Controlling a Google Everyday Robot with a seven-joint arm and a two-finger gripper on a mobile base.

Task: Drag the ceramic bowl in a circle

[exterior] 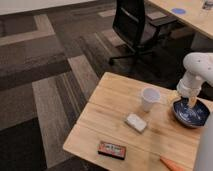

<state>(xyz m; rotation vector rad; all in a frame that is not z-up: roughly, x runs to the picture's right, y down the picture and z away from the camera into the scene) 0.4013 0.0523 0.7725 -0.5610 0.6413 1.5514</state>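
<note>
Now the gripper (191,103) dips into the ceramic bowl (198,116) on the table's right side; whether its jaws grip is unclear. A white cup (149,98) stands just left.

White cup (149,98), pale packet (135,122), red-black box (111,149) on wooden table (114,100) — office chair (132,25) behind.
</note>
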